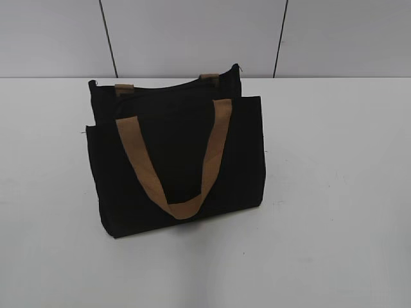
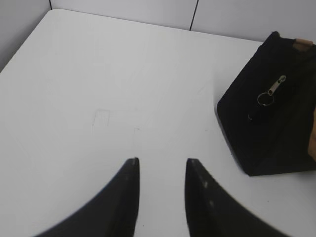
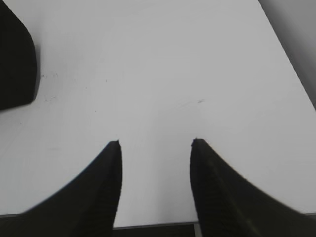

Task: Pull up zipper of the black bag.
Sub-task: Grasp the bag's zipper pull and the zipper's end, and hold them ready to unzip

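Observation:
The black bag (image 1: 176, 154) stands upright in the middle of the white table, its tan front handle hanging down over the front pocket panel. In the left wrist view the bag's end (image 2: 266, 123) shows at the right, with the zipper's silver pull and ring (image 2: 269, 95) hanging on it. A corner of the bag shows at the left of the right wrist view (image 3: 15, 64). My left gripper (image 2: 162, 160) is open and empty above bare table, left of the bag. My right gripper (image 3: 155, 142) is open and empty near the table's front edge. Neither gripper shows in the exterior view.
The white table (image 1: 334, 192) spreads around the bag on all sides. A grey panelled wall (image 1: 192, 32) stands behind the table. The table's front edge (image 3: 153, 226) lies just under the right gripper.

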`<control>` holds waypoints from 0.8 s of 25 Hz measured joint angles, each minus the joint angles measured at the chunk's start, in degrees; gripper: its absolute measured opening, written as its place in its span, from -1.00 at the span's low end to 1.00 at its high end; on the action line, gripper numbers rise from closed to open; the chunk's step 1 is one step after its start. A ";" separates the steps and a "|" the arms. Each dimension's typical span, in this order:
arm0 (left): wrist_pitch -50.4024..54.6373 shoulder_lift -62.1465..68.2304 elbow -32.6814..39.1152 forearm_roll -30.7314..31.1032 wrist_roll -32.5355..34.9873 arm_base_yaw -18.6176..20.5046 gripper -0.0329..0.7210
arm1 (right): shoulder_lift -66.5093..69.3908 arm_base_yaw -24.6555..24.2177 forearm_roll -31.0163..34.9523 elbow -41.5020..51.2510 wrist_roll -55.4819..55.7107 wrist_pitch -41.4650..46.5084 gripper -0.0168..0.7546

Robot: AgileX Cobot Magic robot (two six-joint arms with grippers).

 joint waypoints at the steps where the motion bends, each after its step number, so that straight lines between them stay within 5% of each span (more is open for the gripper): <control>1: 0.00 0.00 0.00 0.00 0.00 0.00 -0.28 | 0.00 0.00 0.00 0.00 0.00 0.00 -0.03; 20: 0.00 0.00 0.00 0.00 0.00 0.00 -0.28 | 0.00 0.00 0.00 0.00 0.00 -0.05 -0.03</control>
